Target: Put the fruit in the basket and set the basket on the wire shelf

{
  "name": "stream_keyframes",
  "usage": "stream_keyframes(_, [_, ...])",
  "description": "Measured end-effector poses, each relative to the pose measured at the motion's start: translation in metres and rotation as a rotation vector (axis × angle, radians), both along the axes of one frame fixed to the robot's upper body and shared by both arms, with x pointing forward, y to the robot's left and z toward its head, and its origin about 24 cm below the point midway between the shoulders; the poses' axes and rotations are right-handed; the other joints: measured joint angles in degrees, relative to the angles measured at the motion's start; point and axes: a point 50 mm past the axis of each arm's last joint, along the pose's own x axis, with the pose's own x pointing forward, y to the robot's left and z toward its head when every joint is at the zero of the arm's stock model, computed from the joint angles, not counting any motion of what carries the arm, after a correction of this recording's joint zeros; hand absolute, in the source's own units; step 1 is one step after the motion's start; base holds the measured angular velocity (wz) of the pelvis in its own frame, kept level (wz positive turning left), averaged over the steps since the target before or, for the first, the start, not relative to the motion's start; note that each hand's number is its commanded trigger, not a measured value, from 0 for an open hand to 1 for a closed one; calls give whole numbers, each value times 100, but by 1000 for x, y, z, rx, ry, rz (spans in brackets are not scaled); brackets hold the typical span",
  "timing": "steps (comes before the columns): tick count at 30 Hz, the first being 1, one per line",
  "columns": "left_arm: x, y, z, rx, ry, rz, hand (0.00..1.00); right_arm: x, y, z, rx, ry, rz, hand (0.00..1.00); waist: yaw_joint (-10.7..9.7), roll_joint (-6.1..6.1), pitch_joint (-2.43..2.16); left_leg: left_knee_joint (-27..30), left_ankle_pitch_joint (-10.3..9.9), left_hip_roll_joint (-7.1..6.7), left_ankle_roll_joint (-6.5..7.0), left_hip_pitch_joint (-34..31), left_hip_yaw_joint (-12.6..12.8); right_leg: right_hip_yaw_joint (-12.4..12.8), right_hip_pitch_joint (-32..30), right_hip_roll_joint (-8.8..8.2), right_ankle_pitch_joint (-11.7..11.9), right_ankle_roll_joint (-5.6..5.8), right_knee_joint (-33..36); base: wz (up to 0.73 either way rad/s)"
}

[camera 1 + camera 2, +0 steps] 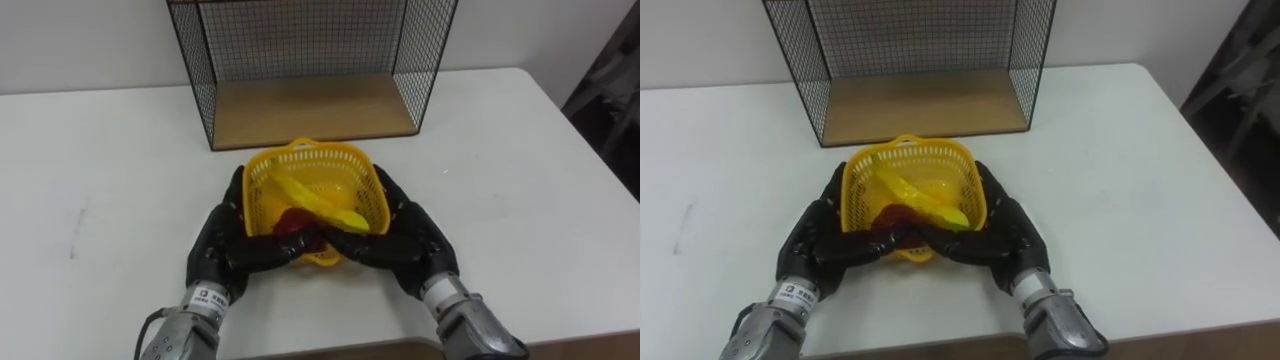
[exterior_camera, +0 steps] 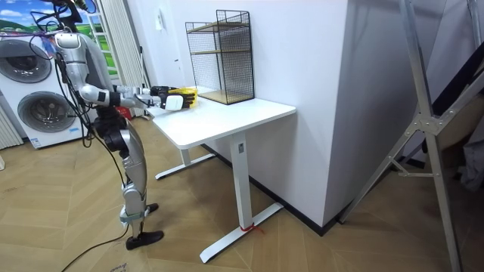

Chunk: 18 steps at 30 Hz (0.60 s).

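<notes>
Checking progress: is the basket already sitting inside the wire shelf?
No, the yellow basket is in front of the wire shelf, over the white table, clasped between the left hand and right hand.

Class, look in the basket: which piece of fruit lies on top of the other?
The long yellow banana; it lies across the dark red fruit, which sits low at the near end of the basket.

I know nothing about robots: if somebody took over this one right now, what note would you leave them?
Hands: left robot hand and right robot hand both curled round the yellow basket, one on each side.
Fruit: a banana and a red fruit lie in the basket.
Done: fruit loaded.
Left: set the basket on the wire shelf just behind it.
</notes>
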Motion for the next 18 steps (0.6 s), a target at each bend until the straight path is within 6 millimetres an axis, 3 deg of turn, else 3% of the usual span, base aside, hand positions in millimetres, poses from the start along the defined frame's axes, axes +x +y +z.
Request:
stream_keyframes(10, [2, -3, 2, -18, -6, -9, 0, 0, 3, 0, 48, 12, -23, 0, -1, 54, 23, 3, 0, 0, 0, 10, -4, -6, 36, -2, 5, -5, 4, 0])
stream_keyframes(18, [15, -8, 12, -21, -46, -5, 0, 7, 7, 8, 23, -21, -41, 0, -1, 28, 1, 54, 4, 13, 2, -150, 19, -9, -155, -5, 4, -6, 110, 0])
